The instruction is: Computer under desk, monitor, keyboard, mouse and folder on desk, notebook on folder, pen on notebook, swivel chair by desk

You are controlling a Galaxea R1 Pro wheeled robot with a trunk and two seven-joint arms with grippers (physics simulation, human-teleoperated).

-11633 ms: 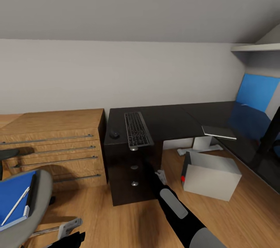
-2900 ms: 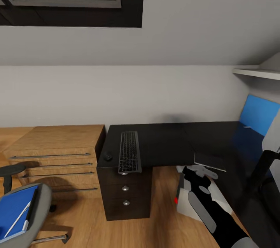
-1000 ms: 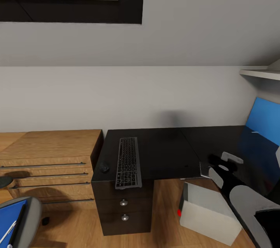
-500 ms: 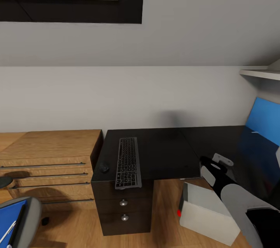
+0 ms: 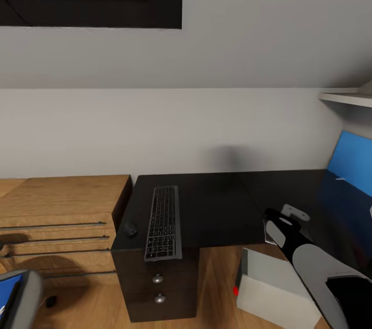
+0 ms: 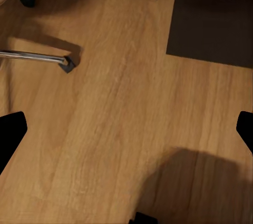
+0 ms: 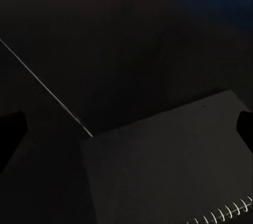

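Right gripper (image 5: 287,214) hovers over the notebook (image 7: 168,166) at the near edge of the black worktop (image 5: 217,205); its jaws are spread wide with nothing between them. Step in hand looks like picking up the notebook. Best bet: drop straight down, catch the edge that overhangs the worktop, pinch flat so the thin cover doesn't slide. Left gripper (image 6: 126,129) points at bare wood floor, jaws wide apart, nothing held. Computer (image 5: 274,287) sits on the floor below the worktop edge. Further left, keyboard (image 5: 163,223) overhangs the front edge, mouse (image 5: 129,228) just beside it. Chair (image 5: 18,300) with blue folder (image 5: 6,293) at lower left.
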